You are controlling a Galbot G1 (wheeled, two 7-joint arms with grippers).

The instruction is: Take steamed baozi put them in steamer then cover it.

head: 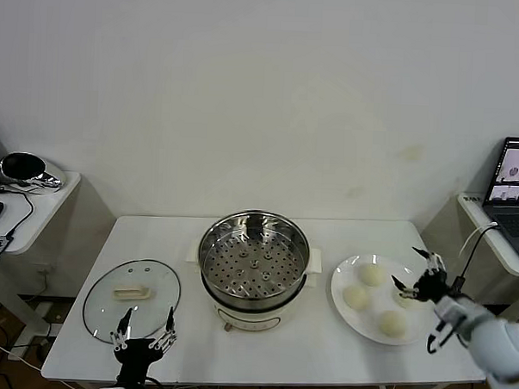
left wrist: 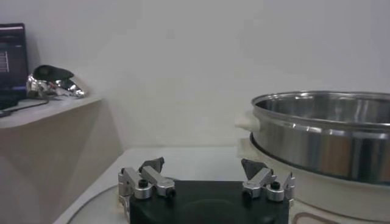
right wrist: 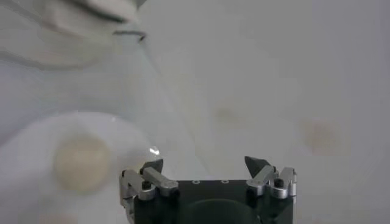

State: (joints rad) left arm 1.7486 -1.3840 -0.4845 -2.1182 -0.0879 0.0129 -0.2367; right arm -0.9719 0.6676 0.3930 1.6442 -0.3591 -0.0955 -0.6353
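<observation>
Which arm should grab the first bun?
Right. The right gripper hangs with jaws open over the flat white plate holding the cream-white round buns. The left gripper is parked by the clear glass lid, across the shiny steel steamer pot.

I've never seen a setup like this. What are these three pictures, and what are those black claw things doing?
It is a two-armed robot. One picture looks down from its head; the other two are taken from cameras on its wrists. On the white table stands a steel steamer, empty inside. Its glass cover lies flat to the left, and a white plate on the right carries the baozi. The claws are pincers. The left pincer waits, open, at the cover's near edge. The right pincer hovers, open, over the plate. Neither holds anything.
</observation>
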